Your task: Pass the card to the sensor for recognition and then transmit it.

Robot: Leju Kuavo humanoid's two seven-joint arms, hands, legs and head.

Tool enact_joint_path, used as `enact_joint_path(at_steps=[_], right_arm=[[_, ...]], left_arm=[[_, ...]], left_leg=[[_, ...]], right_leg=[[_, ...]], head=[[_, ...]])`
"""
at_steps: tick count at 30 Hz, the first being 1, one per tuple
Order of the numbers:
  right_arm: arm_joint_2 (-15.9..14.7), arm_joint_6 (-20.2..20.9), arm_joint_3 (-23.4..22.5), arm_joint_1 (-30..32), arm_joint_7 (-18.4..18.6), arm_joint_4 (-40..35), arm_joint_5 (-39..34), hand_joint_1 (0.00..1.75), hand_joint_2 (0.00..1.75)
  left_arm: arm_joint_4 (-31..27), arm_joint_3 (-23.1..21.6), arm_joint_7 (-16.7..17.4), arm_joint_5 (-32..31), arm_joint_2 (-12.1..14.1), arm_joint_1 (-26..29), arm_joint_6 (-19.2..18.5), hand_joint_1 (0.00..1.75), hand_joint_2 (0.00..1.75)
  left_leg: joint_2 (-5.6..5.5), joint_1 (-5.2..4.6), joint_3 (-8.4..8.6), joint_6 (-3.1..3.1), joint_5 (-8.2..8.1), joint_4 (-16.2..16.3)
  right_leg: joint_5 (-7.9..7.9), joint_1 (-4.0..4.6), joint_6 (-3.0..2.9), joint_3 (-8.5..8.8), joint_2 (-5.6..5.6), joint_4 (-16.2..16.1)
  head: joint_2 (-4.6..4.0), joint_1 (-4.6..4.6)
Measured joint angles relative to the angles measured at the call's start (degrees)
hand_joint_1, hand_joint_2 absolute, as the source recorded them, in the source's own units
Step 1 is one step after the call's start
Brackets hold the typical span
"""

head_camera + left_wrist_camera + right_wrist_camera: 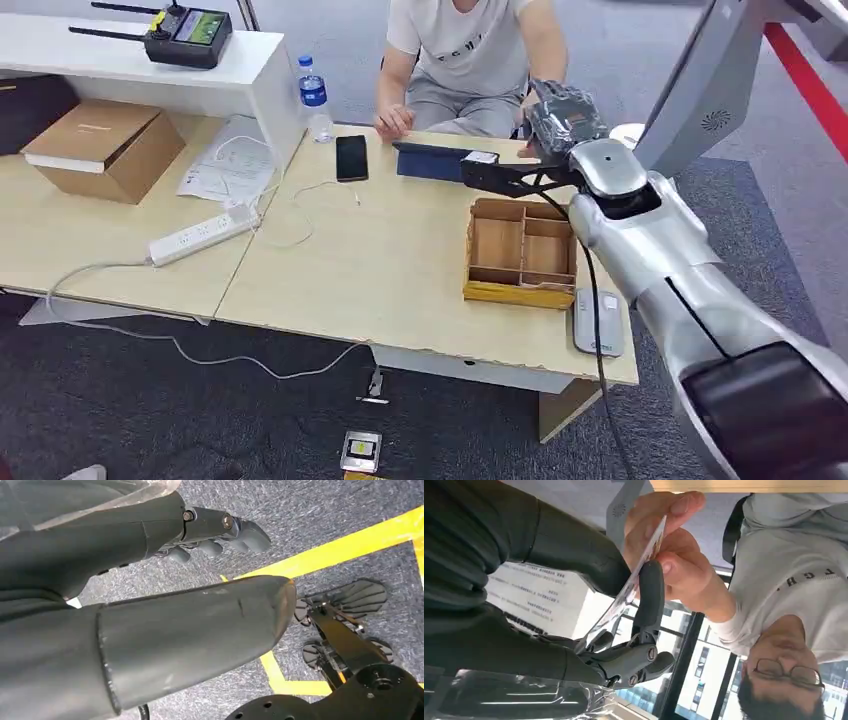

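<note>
The card (633, 586), thin and pale, is pinched between the thumb and a dark finger (650, 597) of my right hand (549, 630). A seated person's hand (674, 555) grips the card's far end at the same time. In the head view my right hand (565, 115) is raised over the table's far edge, in front of that person (465, 50). A dark blue sensor device (432, 160) lies on the table just left of the hand. My left hand (200, 630) hangs over the floor, fingers (220, 530) apart from the thumb, holding nothing.
A wooden compartment tray (520, 250) stands under my right forearm, with a grey device (598, 322) at the table's front right corner. A phone (351, 157), water bottle (314, 95), power strip (203, 236) and cardboard box (105, 147) lie to the left.
</note>
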Motion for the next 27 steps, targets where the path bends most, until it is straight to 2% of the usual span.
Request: enact_joint_path(at_steps=[3, 4, 5, 8, 12, 16, 27], right_arm=[[0.0, 0.0, 0.0, 0.1, 0.0, 0.4, 0.4, 1.75, 1.75], [0.0, 0.0, 0.0, 0.2, 0.0, 0.5, 0.4, 0.26, 1.75], [0.0, 0.0, 0.0, 0.2, 0.1, 0.6, 0.6, 0.0, 0.0], [-0.1, -0.5, 0.0, 0.6, 0.5, 0.8, 2.0, 0.0, 0.0], [-0.6, -1.6, -0.2, 1.0, -2.6, 1.1, 3.0, 0.0, 0.0], [-0.8, -1.7, -0.3, 1.3, -2.6, 1.3, 5.5, 0.0, 0.0], [-0.8, -2.0, -0.8, 2.2, -2.5, 1.3, 5.7, 0.0, 0.0]], left_arm=[[0.0, 0.0, 0.2, 0.3, 0.0, 0.0, -0.2, 0.0, 0.0], [0.0, 0.0, 0.2, 0.4, 0.0, 0.0, -0.2, 0.0, 0.0], [0.0, 0.0, 0.2, 0.5, 0.0, 0.1, -0.2, 0.0, 0.0], [0.0, 0.0, 0.2, 0.8, 0.0, 0.1, -0.2, 0.0, 0.0], [0.0, 0.0, 0.2, 0.9, -0.1, 0.2, -0.6, 0.0, 0.0], [0.0, 0.0, 0.7, 1.6, -0.3, 0.2, -0.6, 0.0, 0.0], [0.0, 0.0, 0.8, 1.8, -0.4, 0.2, -0.1, 0.0, 0.0]], left_leg=[[0.0, 0.0, 0.0, 0.0, 0.0, 0.0], [0.0, 0.0, 0.0, 0.0, 0.0, 0.0], [0.0, 0.0, 0.01, 0.0, 0.0, 0.0], [0.0, 0.0, 0.01, 0.0, 0.0, 0.0], [0.0, 0.0, 0.0, 0.0, 0.0, 0.0], [0.02, 0.0, 0.0, 0.0, 0.0, 0.0], [0.02, 0.0, 0.01, 0.0, 0.0, 0.0]], right_leg=[[0.0, 0.0, 0.0, 0.0, 0.0, 0.0], [0.0, 0.0, 0.0, 0.0, 0.0, 0.0], [0.0, 0.0, 0.0, -0.01, 0.0, 0.0], [0.0, 0.0, 0.0, -0.01, 0.01, 0.0], [0.0, 0.0, 0.0, -0.02, 0.02, 0.0], [0.01, 0.0, -0.02, -0.02, 0.04, 0.0], [0.01, 0.0, -0.02, -0.02, 0.04, 0.0]], head=[[0.0, 0.0], [0.0, 0.0], [0.0, 0.02], [0.0, 0.0], [0.0, 0.0], [0.0, 0.0], [0.0, 0.0]])
